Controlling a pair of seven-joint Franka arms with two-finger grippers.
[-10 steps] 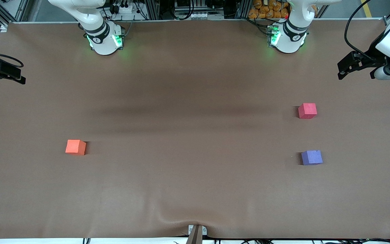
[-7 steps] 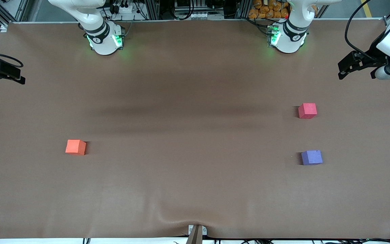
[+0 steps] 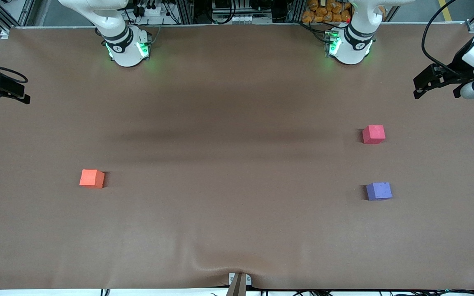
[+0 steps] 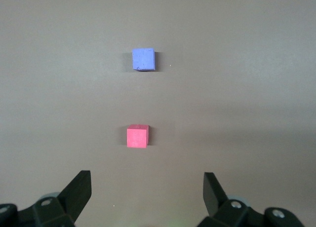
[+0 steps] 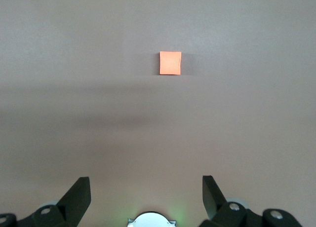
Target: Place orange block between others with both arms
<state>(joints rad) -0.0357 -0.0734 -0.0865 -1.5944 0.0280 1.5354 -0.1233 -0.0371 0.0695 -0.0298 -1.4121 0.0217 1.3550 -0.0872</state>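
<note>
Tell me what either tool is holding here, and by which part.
Nothing is held. The left tool and right tool are both open and empty; the orange block lies untouched on the table.

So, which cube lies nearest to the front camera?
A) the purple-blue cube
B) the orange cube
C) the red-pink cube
A: the purple-blue cube sits lowest in the front view, slightly lower than the orange cube, and well below the red-pink cube.
</note>
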